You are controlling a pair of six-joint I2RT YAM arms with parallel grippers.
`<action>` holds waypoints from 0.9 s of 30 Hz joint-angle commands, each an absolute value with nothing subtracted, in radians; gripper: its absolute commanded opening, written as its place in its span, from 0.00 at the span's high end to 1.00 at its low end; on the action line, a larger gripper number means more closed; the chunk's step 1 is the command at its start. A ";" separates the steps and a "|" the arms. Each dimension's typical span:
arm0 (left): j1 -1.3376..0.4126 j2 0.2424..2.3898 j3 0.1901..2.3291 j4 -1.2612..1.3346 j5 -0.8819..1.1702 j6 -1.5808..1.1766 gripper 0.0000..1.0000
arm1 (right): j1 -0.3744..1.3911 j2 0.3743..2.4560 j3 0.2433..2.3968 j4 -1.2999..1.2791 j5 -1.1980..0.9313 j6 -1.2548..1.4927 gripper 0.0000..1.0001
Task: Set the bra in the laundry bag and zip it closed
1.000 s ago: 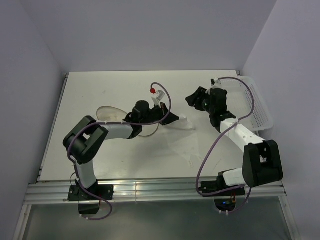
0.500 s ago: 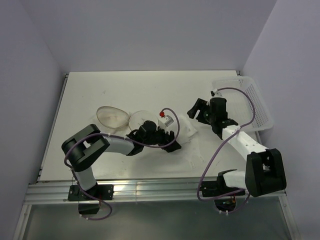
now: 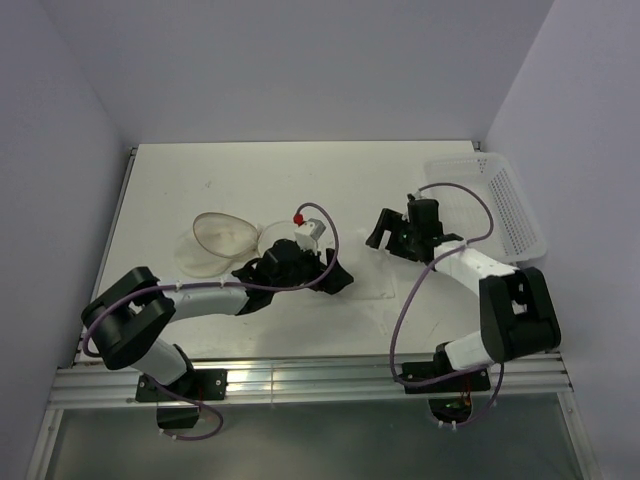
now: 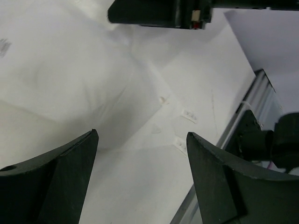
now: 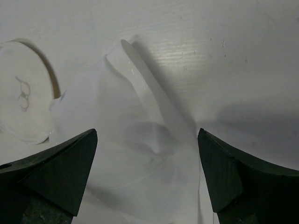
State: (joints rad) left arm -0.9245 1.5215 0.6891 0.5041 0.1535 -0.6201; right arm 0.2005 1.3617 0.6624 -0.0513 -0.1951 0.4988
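Note:
The bra point(image 3: 368, 268) is loose white fabric lying crumpled on the white table between the two arms; it shows in the left wrist view point(image 4: 79, 79) and the right wrist view point(image 5: 140, 140). The laundry bag point(image 3: 218, 238) lies left of it, one tan-rimmed round face up, and its face with the black bra symbol point(image 5: 22, 100) shows in the right wrist view. My left gripper point(image 3: 338, 282) is open low over the table point(image 4: 140, 135) at the fabric's near edge. My right gripper point(image 3: 380, 232) is open just above the fabric point(image 5: 147, 133). Neither holds anything.
A white perforated plastic basket point(image 3: 510, 205) stands at the table's right edge. The left arm's forearm lies across the bag's near side. The metal rail point(image 4: 254, 93) runs along the table's front edge. Purple walls enclose the table.
Both grippers have opened. The left one let go of the white fabric, which dropped flat onto the table, and moved down toward the front. The right gripper moved toward the front and lower over the fabric.

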 commanded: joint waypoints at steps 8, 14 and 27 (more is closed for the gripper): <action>-0.917 1.607 0.683 0.440 -0.092 -0.871 0.14 | 0.172 1.626 0.862 -0.074 -0.241 0.456 0.00; -0.891 1.716 0.745 0.411 -0.072 -0.873 0.18 | 0.182 1.646 0.767 -0.009 -0.350 0.497 0.00; -0.888 1.720 0.756 0.344 -0.095 -0.782 0.54 | 0.321 1.257 0.428 0.081 -0.235 0.609 0.17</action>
